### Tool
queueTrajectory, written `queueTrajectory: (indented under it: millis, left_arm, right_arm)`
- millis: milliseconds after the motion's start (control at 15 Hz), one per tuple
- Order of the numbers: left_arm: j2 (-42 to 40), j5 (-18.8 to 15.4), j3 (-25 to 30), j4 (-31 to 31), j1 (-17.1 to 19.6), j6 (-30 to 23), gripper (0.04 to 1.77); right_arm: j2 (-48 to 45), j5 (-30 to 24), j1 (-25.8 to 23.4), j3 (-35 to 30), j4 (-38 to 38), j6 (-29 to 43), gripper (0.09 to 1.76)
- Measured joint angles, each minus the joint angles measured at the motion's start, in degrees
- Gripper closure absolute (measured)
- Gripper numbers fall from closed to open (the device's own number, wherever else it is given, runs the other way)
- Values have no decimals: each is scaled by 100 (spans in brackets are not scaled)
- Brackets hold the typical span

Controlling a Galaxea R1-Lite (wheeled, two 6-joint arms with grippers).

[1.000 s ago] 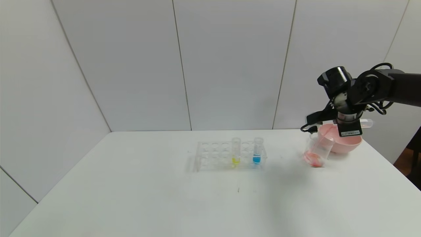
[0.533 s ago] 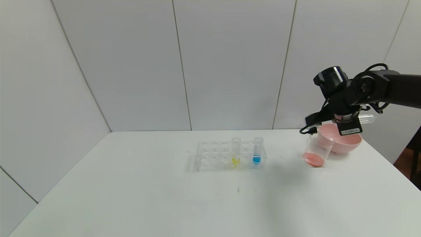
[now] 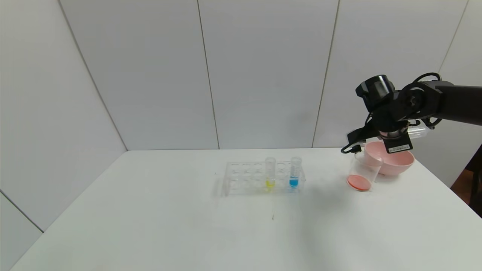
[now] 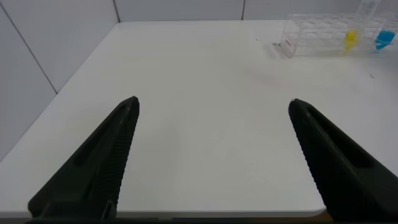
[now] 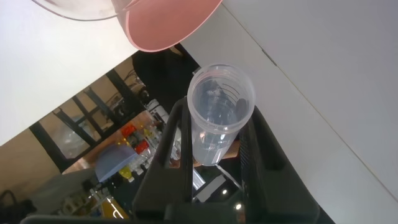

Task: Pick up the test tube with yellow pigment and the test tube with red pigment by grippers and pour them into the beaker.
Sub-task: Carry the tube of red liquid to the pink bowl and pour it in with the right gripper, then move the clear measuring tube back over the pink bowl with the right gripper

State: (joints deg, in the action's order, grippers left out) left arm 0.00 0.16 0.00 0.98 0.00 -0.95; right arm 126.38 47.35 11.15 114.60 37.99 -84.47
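Clamping my right gripper [image 3: 399,140] on the clear, emptied red tube [image 5: 219,112] lying sideways above the pink bowl [image 3: 391,162], glass beaker [image 3: 362,174] holding red liquid just beside it, yellow tube [image 3: 270,172] upright in the clear rack [image 3: 244,177], left gripper [image 4: 211,155] spread wide.

Right tool [image 3: 396,140] higher, seemingly emptied tube [image 5: 219,112] level.

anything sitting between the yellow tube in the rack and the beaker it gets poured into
Just the blue tube. Otherwise bare table lies between the test tube with yellow pigment and the beaker; only the blue tube stands beside it in the rack.
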Motion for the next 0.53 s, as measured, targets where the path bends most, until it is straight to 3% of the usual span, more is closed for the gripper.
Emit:
queueTrajectory:
  millis: [200,400,533]
  left_arm:
    - [0,0,0,0,0,0,9]
    - [0,0,0,0,0,0,9]
    - [0,0,0,0,0,0,9]
  right_arm:
    - [-69,-279,-71,0,-27,160,135]
    - [-243,-1409,-366,-16,-17,521,135]
    - [-373,-2291,-658,-72,-9,1213,135]
